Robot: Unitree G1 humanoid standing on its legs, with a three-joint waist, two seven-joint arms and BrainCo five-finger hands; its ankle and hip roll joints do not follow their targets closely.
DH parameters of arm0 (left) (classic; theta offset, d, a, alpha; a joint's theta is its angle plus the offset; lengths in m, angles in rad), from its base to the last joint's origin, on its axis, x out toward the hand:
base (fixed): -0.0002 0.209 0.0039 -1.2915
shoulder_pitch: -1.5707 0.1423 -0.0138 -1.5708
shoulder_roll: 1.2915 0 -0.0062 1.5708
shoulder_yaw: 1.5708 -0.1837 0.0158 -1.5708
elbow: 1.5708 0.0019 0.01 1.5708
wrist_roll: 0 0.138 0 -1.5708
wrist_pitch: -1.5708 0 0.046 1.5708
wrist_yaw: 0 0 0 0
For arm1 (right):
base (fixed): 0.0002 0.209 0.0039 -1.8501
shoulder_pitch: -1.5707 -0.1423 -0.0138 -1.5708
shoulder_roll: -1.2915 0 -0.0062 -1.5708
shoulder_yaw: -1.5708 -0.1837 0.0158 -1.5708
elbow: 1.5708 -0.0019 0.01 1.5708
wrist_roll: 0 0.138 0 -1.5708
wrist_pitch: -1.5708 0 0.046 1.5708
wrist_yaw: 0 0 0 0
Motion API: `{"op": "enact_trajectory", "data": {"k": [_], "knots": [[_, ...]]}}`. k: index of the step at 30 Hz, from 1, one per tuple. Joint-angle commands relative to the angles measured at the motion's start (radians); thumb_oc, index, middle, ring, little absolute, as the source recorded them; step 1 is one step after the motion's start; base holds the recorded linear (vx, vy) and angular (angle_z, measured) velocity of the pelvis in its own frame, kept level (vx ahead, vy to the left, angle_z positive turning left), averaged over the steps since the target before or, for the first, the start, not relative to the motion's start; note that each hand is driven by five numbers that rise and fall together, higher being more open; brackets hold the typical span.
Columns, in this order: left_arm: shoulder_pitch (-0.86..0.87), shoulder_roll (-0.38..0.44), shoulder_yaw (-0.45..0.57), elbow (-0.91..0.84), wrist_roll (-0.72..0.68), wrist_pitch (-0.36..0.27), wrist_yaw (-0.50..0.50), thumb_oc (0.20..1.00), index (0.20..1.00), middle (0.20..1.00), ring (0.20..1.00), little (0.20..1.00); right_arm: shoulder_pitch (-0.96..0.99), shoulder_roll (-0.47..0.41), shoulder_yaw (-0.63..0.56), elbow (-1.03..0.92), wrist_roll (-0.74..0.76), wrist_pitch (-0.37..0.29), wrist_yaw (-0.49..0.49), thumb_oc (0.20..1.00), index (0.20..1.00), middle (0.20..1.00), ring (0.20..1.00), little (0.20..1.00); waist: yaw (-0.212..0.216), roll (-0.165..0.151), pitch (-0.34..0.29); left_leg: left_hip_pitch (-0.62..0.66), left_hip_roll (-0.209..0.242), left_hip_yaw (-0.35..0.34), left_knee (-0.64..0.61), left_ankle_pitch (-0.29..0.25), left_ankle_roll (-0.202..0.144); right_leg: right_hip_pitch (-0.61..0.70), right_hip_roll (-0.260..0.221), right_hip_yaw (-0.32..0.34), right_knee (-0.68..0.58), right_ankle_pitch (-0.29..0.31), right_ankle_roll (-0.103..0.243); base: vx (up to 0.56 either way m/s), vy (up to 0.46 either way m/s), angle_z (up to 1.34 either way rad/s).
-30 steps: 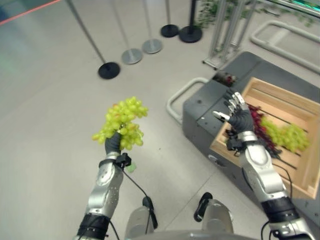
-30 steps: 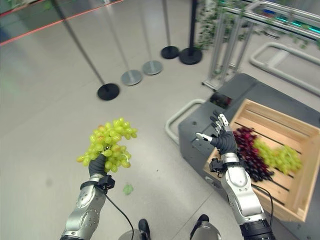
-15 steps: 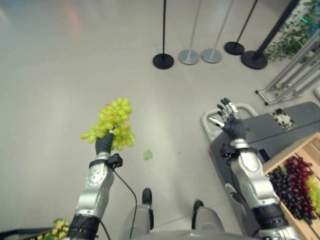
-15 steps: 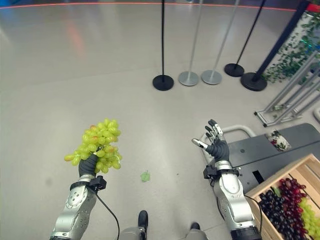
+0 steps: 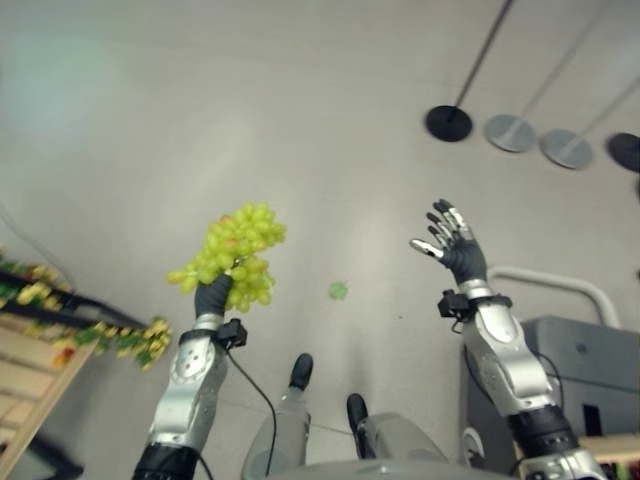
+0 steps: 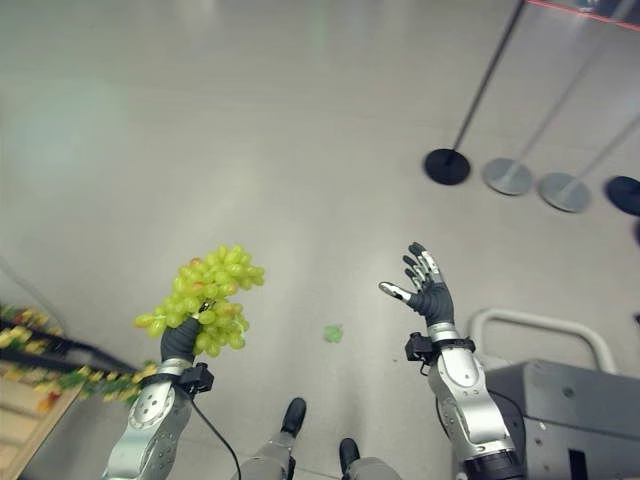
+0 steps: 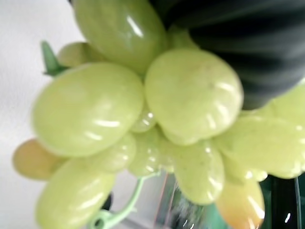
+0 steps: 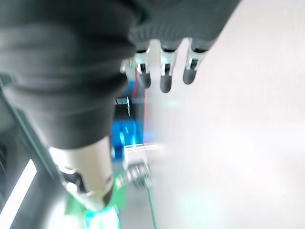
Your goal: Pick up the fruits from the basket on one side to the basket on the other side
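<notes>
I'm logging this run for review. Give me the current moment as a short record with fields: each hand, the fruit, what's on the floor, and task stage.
left hand: raised, shut on the bunch of green grapes
right hand: raised, open, holding nothing
floor: one loose green leaf lying between the arms
left edge: wooden crate corner with yellow flowers and green leaves beside it
right edge: grey cart
far side: post bases
task stage: grapes in hand, not yet set down

no readable text, no labels, no numbers, no signs anywhere
</notes>
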Motion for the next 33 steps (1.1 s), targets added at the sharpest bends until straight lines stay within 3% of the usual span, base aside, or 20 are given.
{"op": "enact_trajectory", "data": {"k": [1, 2, 5, 7, 8, 9, 10, 16, 19, 21, 22, 24, 26, 29, 33], "knots": [[0.016, 0.051, 0.069, -0.118, -0.026, -0.083, -0.001, 0.2, 0.2, 0.2, 0.2, 0.2, -0.067, 0.016, -0.04, -0.038, -0.018, -0.058, -0.014, 1.0, 1.0, 1.0, 1.0, 1.0, 0.009, -0.008, -0.029, 0.037, 0.075, 0.026, 0.16, -0.082, 0.011, -0.065, -0.093, -0.025, -0.091, 0.018, 0.146, -0.01, 0.002, 1.01], [0.016, 0.051, 0.069, -0.118, -0.026, -0.082, -0.001, 0.2, 0.2, 0.2, 0.2, 0.2, -0.067, 0.015, -0.04, -0.038, -0.018, -0.058, -0.014, 1.0, 1.0, 1.0, 1.0, 1.0, 0.009, -0.008, -0.03, 0.037, 0.075, 0.025, 0.159, -0.081, 0.011, -0.065, -0.093, -0.026, -0.093, 0.019, 0.146, -0.01, 0.034, 1.05], [0.031, 0.052, 0.068, -0.123, -0.039, -0.075, -0.006, 0.2, 0.2, 0.2, 0.2, 0.2, -0.051, 0.025, -0.057, -0.028, -0.028, -0.056, -0.02, 1.0, 1.0, 1.0, 1.0, 1.0, 0.011, -0.002, -0.037, 0.08, 0.179, 0.075, 0.142, -0.058, -0.016, -0.019, -0.158, -0.124, -0.093, 0.013, 0.161, 0.0, 0.111, 1.18], [0.03, 0.054, 0.066, -0.117, -0.038, -0.07, -0.012, 0.2, 0.2, 0.2, 0.2, 0.2, -0.05, 0.024, -0.061, -0.031, -0.026, -0.056, -0.021, 1.0, 1.0, 1.0, 1.0, 1.0, 0.009, -0.008, -0.034, 0.1, 0.223, 0.114, 0.213, -0.099, -0.026, -0.005, -0.194, -0.184, -0.067, 0.002, 0.165, -0.04, 0.079, 1.08], [0.03, 0.052, 0.061, -0.109, -0.036, -0.065, -0.008, 0.2, 0.2, 0.2, 0.2, 0.2, -0.044, 0.032, -0.059, -0.031, -0.029, -0.054, -0.02, 1.0, 1.0, 1.0, 1.0, 1.0, 0.009, -0.005, -0.045, 0.129, 0.229, 0.138, 0.191, -0.112, -0.03, 0.006, -0.204, -0.21, -0.068, 0.002, 0.175, 0.0, 0.133, 1.29], [0.033, 0.05, 0.061, -0.112, -0.034, -0.062, -0.008, 0.2, 0.2, 0.2, 0.2, 0.2, -0.043, 0.035, -0.061, -0.037, -0.033, -0.044, -0.018, 1.0, 1.0, 1.0, 1.0, 1.0, 0.016, -0.001, -0.051, 0.146, 0.21, 0.119, 0.13, -0.086, -0.04, 0.013, -0.208, -0.23, -0.087, 0.019, 0.185, 0.07, 0.174, 1.07], [0.036, 0.048, 0.061, -0.114, -0.035, -0.061, -0.013, 0.2, 0.2, 0.2, 0.2, 0.2, -0.043, 0.036, -0.063, -0.038, -0.028, -0.044, -0.017, 1.0, 1.0, 1.0, 1.0, 1.0, 0.021, -0.001, -0.052, 0.151, 0.201, 0.121, 0.125, -0.099, -0.037, 0.026, -0.224, -0.244, -0.072, 0.022, 0.194, 0.07, 0.207, 1.16], [0.027, 0.081, 0.061, -0.133, 0.007, -0.045, -0.016, 0.2, 0.2, 0.2, 0.2, 0.2, -0.019, 0.082, -0.092, -0.033, -0.022, -0.042, -0.018, 1.0, 1.0, 1.0, 1.0, 1.0, 0.057, -0.042, -0.079, 0.177, 0.149, 0.08, 0.005, -0.083, -0.015, 0.044, -0.304, -0.319, -0.027, 0.049, 0.249, 0.04, 0.186, 0.62], [0.018, 0.094, 0.063, -0.131, 0.022, -0.044, -0.008, 0.2, 0.2, 0.2, 0.2, 0.2, -0.012, 0.095, -0.099, -0.034, -0.029, -0.039, -0.02, 1.0, 1.0, 1.0, 1.0, 1.0, 0.065, -0.061, -0.087, 0.172, 0.107, 0.059, -0.01, -0.085, 0.013, 0.032, -0.341, -0.331, 0.028, 0.051, 0.264, 0.07, 0.219, 0.55], [0.009, 0.109, 0.064, -0.127, 0.056, -0.046, 0.018, 0.2, 0.2, 0.2, 0.2, 0.2, -0.006, 0.119, -0.081, -0.025, -0.036, -0.03, -0.025, 1.0, 1.0, 1.0, 1.0, 1.0, 0.071, -0.08, -0.078, 0.214, 0.033, 0.043, -0.01, -0.121, 0.064, 0.022, -0.402, -0.306, 0.172, 0.11, 0.266, 0.19, 0.344, 0.64], [0.008, 0.109, 0.064, -0.128, 0.057, -0.046, 0.018, 0.2, 0.2, 0.2, 0.2, 0.2, -0.007, 0.12, -0.081, -0.025, -0.036, -0.03, -0.025, 1.0, 1.0, 1.0, 1.0, 1.0, 0.071, -0.082, -0.077, 0.212, 0.029, 0.044, -0.01, -0.117, 0.068, 0.019, -0.405, -0.304, 0.171, 0.115, 0.268, 0.12, 0.215, 0.36], [0.005, 0.118, 0.066, -0.129, 0.051, -0.048, 0.033, 0.2, 0.2, 0.2, 0.2, 0.2, -0.01, 0.126, -0.071, -0.026, -0.036, -0.028, -0.025, 1.0, 1.0, 1.0, 1.0, 1.0, 0.062, -0.08, -0.061, 0.238, 0.02, 0.027, -0.022, -0.118, 0.076, -0.014, -0.375, -0.228, 0.214, 0.133, 0.258, 0.07, 0.103, 0.21], [-0.007, 0.125, 0.062, -0.13, 0.048, -0.056, 0.042, 0.2, 0.2, 0.2, 0.2, 0.2, -0.011, 0.128, -0.078, -0.021, -0.031, -0.034, -0.035, 1.0, 1.0, 1.0, 1.0, 1.0, 0.035, -0.062, -0.052, 0.252, 0.016, -0.01, -0.049, -0.104, 0.084, -0.092, -0.242, -0.105, 0.212, 0.064, 0.231, 0.1, 0.116, 0.18], [-0.025, 0.11, 0.067, -0.131, 0.051, -0.061, 0.044, 0.2, 0.2, 0.2, 0.2, 0.2, -0.025, 0.117, -0.08, -0.007, -0.022, -0.041, -0.04, 1.0, 1.0, 1.0, 1.0, 1.0, 0.029, -0.055, -0.041, 0.25, -0.004, -0.033, -0.053, -0.098, 0.086, -0.132, -0.201, -0.087, 0.131, 0.052, 0.209, 0.1, 0.058, 0.51], [-0.032, 0.102, 0.084, -0.135, 0.042, -0.073, 0.063, 0.2, 0.2, 0.2, 0.2, 0.2, -0.038, 0.108, -0.083, -0.003, -0.011, -0.049, -0.043, 1.0, 1.0, 1.0, 1.0, 1.0, 0.015, -0.051, -0.023, 0.259, -0.023, -0.062, -0.053, -0.104, 0.096, -0.239, -0.149, -0.092, 0.021, 0.111, 0.207, 0.15, -0.034, 0.28]]}}
